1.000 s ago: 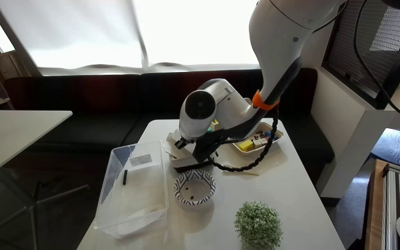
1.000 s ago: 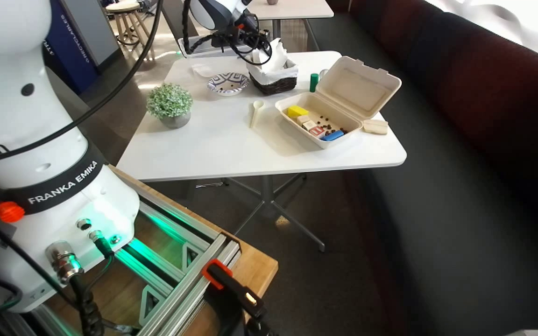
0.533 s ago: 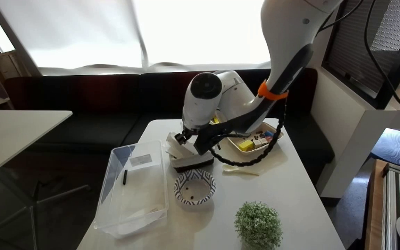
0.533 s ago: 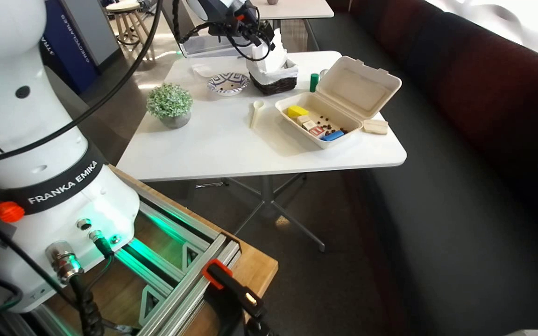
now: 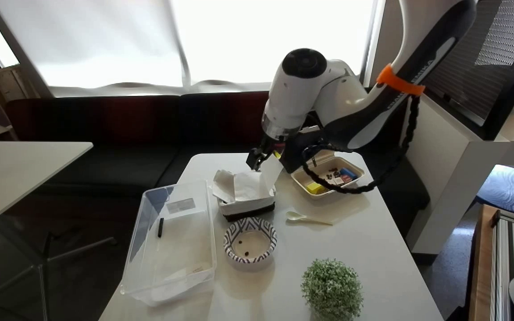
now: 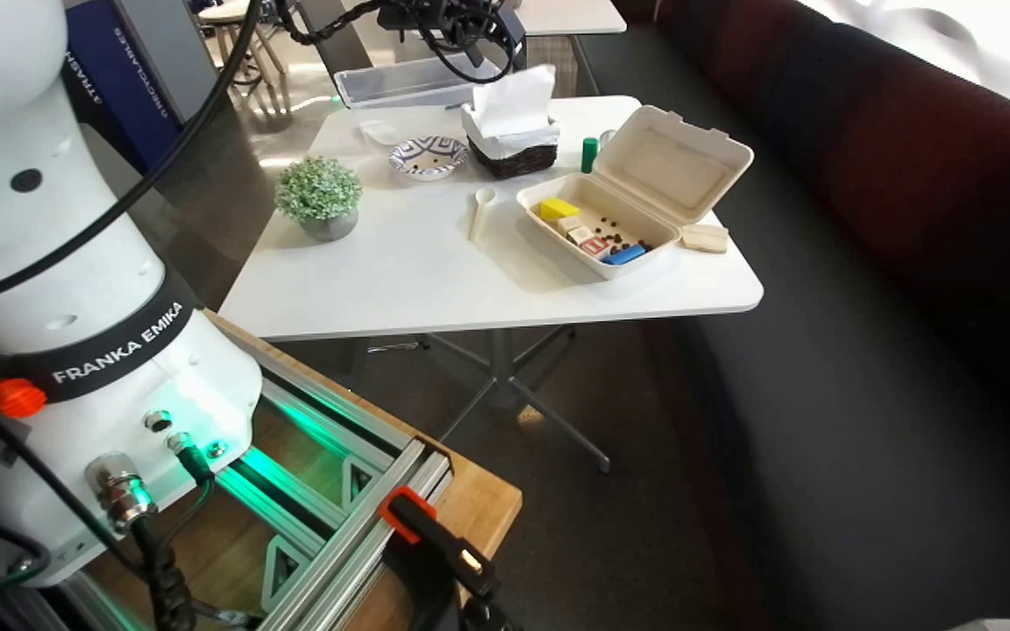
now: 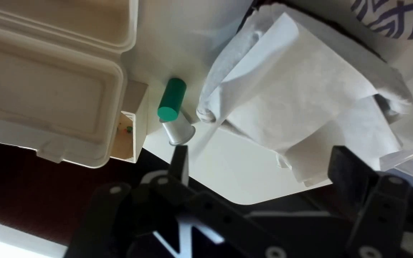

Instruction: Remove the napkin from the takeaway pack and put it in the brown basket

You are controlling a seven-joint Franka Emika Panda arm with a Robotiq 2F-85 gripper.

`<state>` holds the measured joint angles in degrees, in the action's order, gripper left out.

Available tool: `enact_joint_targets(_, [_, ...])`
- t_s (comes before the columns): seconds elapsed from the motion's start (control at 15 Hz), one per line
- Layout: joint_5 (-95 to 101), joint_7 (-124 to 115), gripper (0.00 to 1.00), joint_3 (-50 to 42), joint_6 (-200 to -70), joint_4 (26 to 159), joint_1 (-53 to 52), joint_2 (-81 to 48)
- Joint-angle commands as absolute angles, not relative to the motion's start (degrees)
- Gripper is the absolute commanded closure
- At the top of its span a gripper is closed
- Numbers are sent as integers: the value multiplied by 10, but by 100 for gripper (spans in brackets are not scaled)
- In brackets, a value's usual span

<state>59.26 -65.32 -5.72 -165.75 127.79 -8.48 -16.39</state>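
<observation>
The white napkin [image 7: 299, 93] lies over the top of the small dark-brown basket [image 6: 518, 163], which has a white lining. One part of the napkin [image 6: 514, 98] sticks up above the rim. My gripper [image 7: 260, 157] is above and just beyond the basket with its jaws wide apart. A thin blurred napkin edge runs close to one finger [image 7: 179, 161]; whether they touch I cannot tell. The takeaway pack [image 6: 673, 162] has its lid up, with several coloured blocks and dark bits inside.
Beside the basket stand a patterned bowl [image 5: 250, 240] and a clear plastic tub [image 5: 172, 240]. A pale spoon [image 5: 306, 218] lies near the pack. A green cylinder [image 7: 172, 98] and a silver cup [image 7: 179, 129] sit between basket and pack. A plant [image 5: 333, 287] stands farther off.
My gripper has opened and drawn up and away from the basket, toward the pack's side in an exterior view. The napkin has come into clearer view on the basket, one part of it upright.
</observation>
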Motion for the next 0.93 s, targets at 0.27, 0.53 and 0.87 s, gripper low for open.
enact_joint_targets(0.27, [343, -352, 0, 14, -1701, 1436, -9, -51])
enact_joint_targets(0.53, [219, -179, 0, 43, -1663, 1496, -2, 2])
enact_joint_targets(0.87, [248, -177, 0, 45, -1637, 1492, 22, 15])
